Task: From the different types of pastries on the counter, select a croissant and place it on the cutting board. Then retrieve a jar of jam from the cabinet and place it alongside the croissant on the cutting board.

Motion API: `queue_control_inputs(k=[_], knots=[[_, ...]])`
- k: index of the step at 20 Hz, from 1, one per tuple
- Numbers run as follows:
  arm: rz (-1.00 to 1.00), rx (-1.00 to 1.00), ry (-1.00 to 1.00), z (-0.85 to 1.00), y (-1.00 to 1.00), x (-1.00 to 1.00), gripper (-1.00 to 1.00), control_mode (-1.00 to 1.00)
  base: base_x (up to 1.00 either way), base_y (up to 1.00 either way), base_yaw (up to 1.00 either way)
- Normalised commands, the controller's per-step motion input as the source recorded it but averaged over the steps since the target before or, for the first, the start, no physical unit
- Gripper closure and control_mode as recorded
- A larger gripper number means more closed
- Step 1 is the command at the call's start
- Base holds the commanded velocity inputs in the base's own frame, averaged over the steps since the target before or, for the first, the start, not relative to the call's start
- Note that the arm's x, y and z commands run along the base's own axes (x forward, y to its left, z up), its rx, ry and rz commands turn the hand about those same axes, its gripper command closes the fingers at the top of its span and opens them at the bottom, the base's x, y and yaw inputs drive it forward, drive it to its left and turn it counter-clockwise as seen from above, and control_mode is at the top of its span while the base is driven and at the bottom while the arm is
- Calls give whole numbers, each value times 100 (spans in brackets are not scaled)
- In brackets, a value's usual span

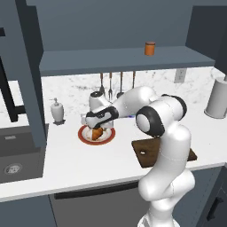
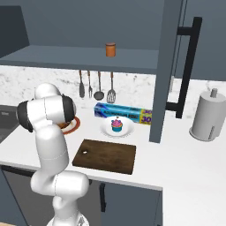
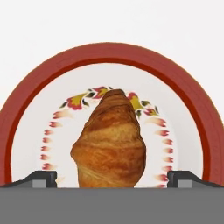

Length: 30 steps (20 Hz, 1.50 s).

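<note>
**Step one: fingers poised over the croissant**

You see the gripper [image 3: 112, 181] spread wide, one finger [image 3: 40, 178] on each side of the croissant [image 3: 109, 142], which lies on the red-rimmed plate [image 3: 183, 94]. Next, judge a short descent, then closure. The cutting board [image 1: 146, 150] lies near the table's [image 1: 66, 164] front edge, with open room between.
</note>
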Motion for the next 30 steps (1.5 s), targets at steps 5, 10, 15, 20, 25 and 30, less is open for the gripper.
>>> queue_control_inputs(k=[5, 10, 15, 20, 25, 30], knots=[[0, 0, 0, -9, 0, 0, -100, -100, 0, 0, 0], [0, 0, 1, -8, 0, 0, -100, -100, 0, 0, 0], [0, 0, 0, -14, 0, 2, -100, -100, 0, 0, 0], [-1, 0, 0, -18, 0, 9, -100, -100, 0, 0, 0], [-2, 0, 0, -19, 2, 12, 100, -100, 0, 0, 0], [-1, 0, 1, -4, 2, 5, 100, -100, 0, 0, 0]])
